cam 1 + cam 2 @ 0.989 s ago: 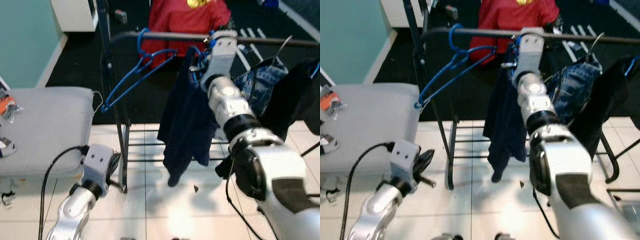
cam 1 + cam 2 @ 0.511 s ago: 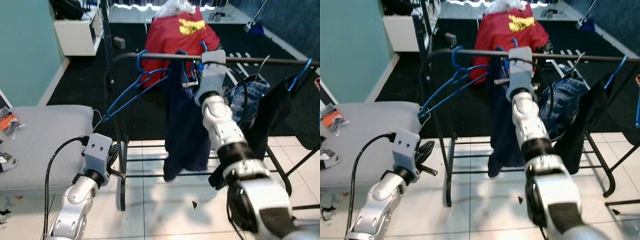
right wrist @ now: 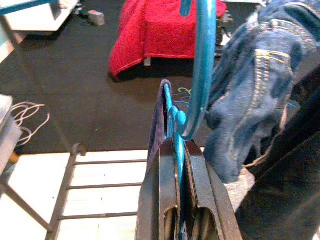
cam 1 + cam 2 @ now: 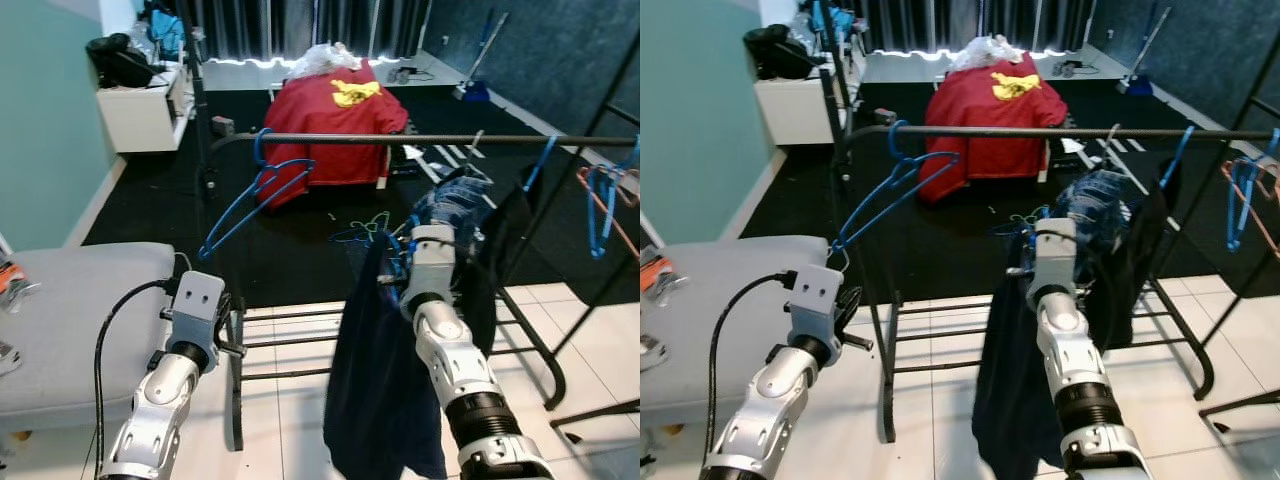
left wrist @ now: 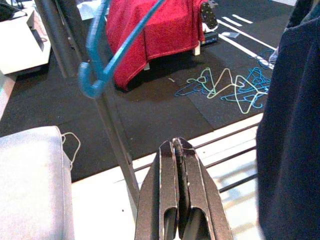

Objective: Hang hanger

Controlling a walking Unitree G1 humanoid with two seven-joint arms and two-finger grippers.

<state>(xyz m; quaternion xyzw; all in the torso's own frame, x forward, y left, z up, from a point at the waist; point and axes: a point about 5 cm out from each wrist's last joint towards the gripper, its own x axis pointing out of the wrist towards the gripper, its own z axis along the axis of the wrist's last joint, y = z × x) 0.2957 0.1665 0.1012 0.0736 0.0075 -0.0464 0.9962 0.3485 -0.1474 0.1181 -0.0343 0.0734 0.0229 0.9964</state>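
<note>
Here the right gripper (image 3: pixel 177 150) is clamped on a blue hanger (image 3: pixel 200 70) carrying a dark navy garment (image 4: pixel 375 380), held below the black rail (image 4: pixel 420 140) of the clothes rack, near the jeans (image 4: pixel 455 200). The left gripper (image 5: pixel 177 150), fingers pressed together and holding nothing, sits low beside the grey surface (image 4: pixel 70 300). 1 bare blue hanger (image 4: pixel 255 190) hangs at the rail's left end.

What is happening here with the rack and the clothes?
The right hand is shut on a blue plastic hanger carrying a dark navy garment, held below the black metal clothes rail, not yet hooked on. The left hand is shut and empty, low beside the rack. An empty blue hanger hangs on the rail.
</note>
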